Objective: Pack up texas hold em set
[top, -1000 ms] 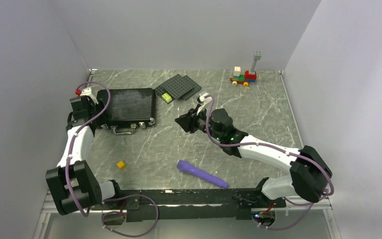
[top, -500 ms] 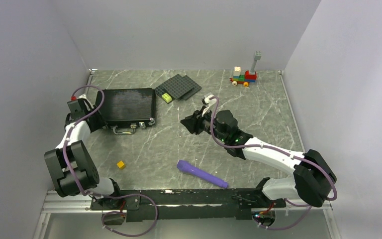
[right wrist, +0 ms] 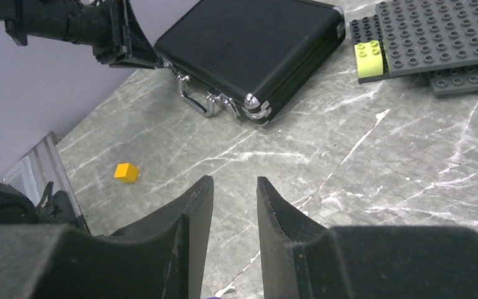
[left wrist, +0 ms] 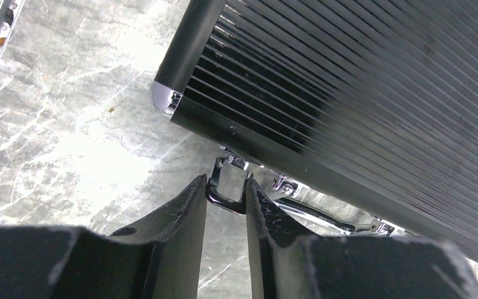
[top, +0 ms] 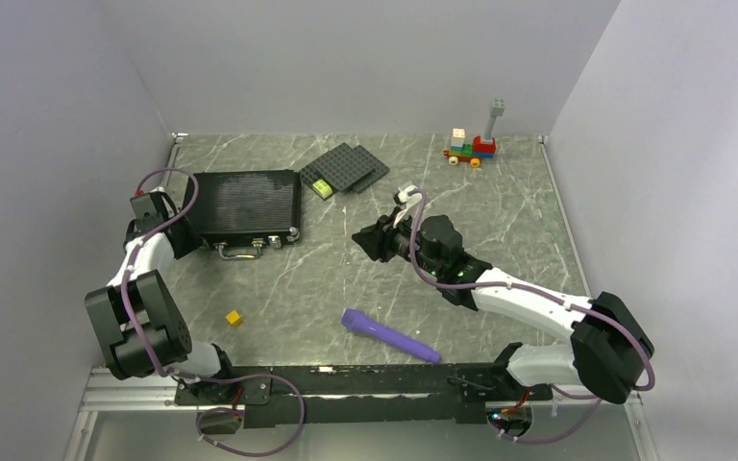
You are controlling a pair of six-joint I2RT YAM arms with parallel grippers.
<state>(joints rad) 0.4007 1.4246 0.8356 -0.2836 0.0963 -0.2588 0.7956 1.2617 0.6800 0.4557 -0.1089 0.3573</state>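
Here, left tool (left wrist: 226, 180) straddles latch (left wrist: 229, 167) of case (left wrist: 373, 75).

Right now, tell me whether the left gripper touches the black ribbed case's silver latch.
Cannot tell. Left wrist view: the latch sits between the fingers of the left gripper, but neither contact nor gap shows plainly.

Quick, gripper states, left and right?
Left gripper: partly open around a silver latch of the case.
Right gripper: slightly open, holding nothing.
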